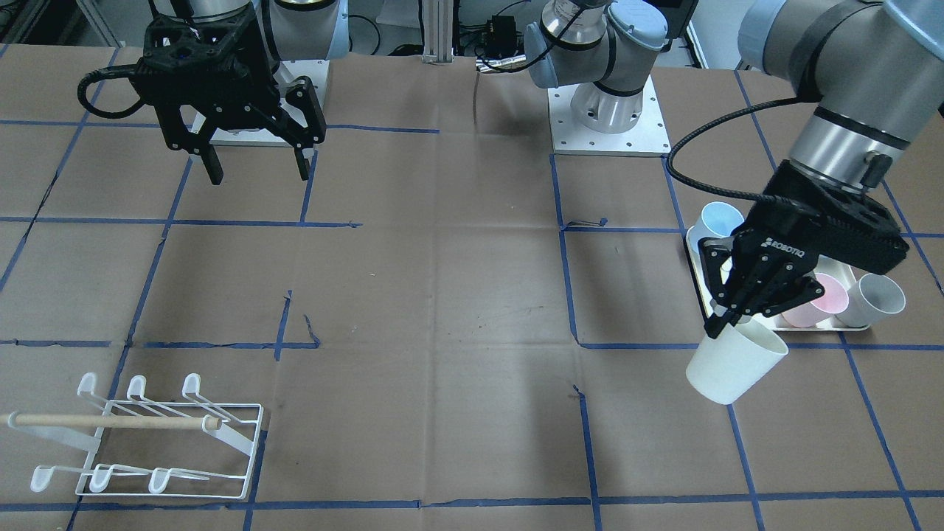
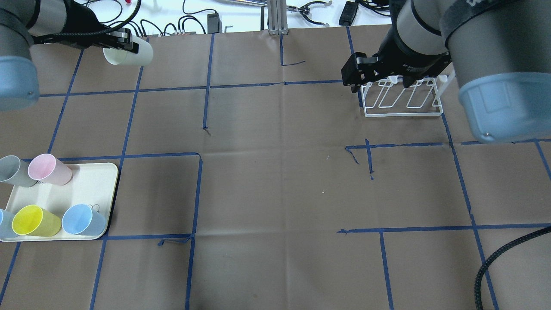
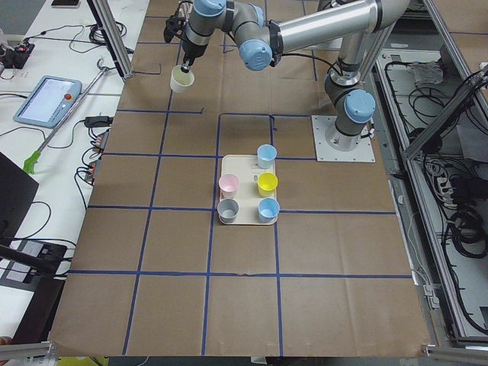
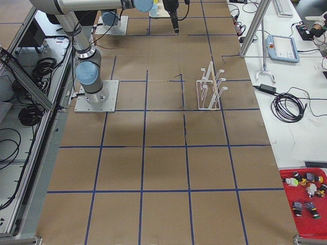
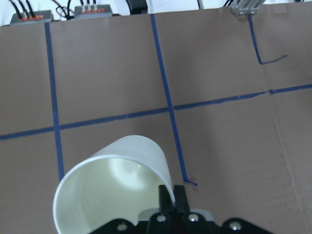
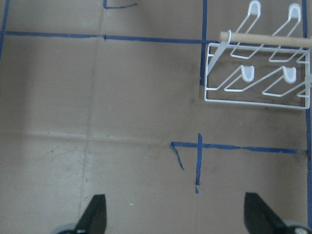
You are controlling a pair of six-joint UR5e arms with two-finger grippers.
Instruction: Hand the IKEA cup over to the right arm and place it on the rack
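Observation:
My left gripper is shut on the rim of a white IKEA cup and holds it tilted in the air past the tray. The cup also shows in the overhead view and fills the lower left wrist view, one finger inside the rim and one outside. My right gripper is open and empty, high above the table near its base. Its fingertips frame bare paper. The white wire rack with its wooden dowel lies on the table; it also shows in the right wrist view.
A cream tray on the robot's left side holds pink, grey, yellow and blue cups standing upright. Brown paper with blue tape lines covers the table. Both arm bases stand at the robot's edge.

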